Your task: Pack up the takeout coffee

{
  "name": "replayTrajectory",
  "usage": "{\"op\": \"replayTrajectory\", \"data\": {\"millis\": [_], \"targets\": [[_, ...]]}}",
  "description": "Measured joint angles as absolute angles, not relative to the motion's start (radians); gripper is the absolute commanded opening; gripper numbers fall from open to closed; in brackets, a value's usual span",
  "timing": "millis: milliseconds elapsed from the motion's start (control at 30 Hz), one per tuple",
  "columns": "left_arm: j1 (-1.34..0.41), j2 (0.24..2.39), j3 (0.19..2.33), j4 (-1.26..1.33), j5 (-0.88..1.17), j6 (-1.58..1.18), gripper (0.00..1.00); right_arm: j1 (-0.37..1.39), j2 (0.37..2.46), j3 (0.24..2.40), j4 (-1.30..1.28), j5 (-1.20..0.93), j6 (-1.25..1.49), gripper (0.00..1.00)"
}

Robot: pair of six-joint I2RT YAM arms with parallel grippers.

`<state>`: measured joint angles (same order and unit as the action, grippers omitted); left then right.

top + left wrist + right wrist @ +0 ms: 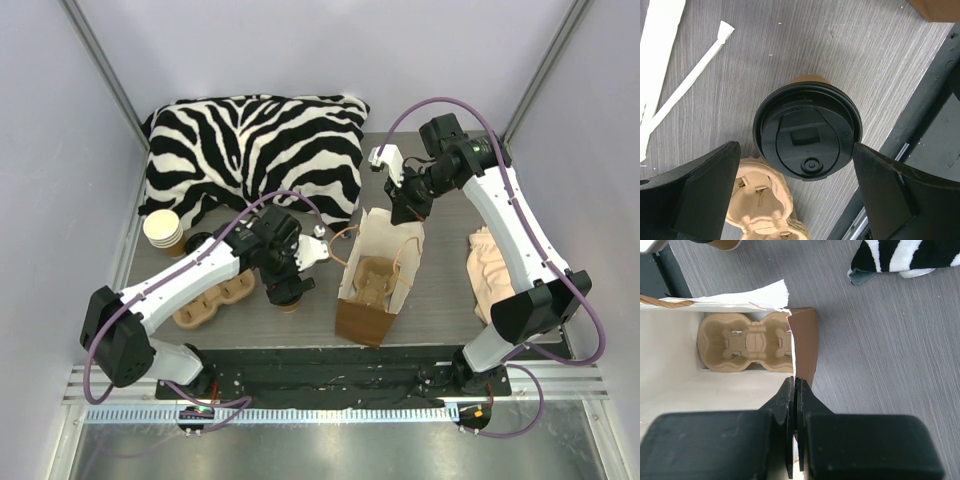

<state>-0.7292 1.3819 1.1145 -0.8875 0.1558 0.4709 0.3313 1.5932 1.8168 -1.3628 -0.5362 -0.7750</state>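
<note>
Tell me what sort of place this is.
Most likely a robot test cell staged as a takeout packing station: two arms bolted to a grey table inside plain pale walls, with a takeout coffee, an open paper bag and a cup carrier inside it.

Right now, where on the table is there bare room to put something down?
The widest bare patch lies between the bag and the beige cloth. A narrower strip separates the bag from the coffee. The left is crowded: cup tray, stack of cups and the open left gripper around the coffee.
</note>
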Motion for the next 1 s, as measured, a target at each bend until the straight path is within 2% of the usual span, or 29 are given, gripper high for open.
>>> {"op": "replayTrajectory", "data": {"millis": [400,767,867,1000], "targets": [[-0.746,1.399,1.114,-0.879,0.141,0.460,0.88,0.332,1.593,1.817,-1.363,-0.536,-0.775,0.01],[-0.753,1.407,1.097,-0.865,0.133,0.454,0.84,0.332,1.597,1.816,-1.362,-0.536,-0.775,0.01],[-0.753,1.407,1.094,-0.862,0.134,0.452,0.75,0.332,1.598,1.816,-1.362,-0.535,-0.775,0.01],[-0.757,1.406,1.092,-0.859,0.139,0.453,0.54,0.332,1.598,1.816,-1.362,-0.535,-0.775,0.01]]}}
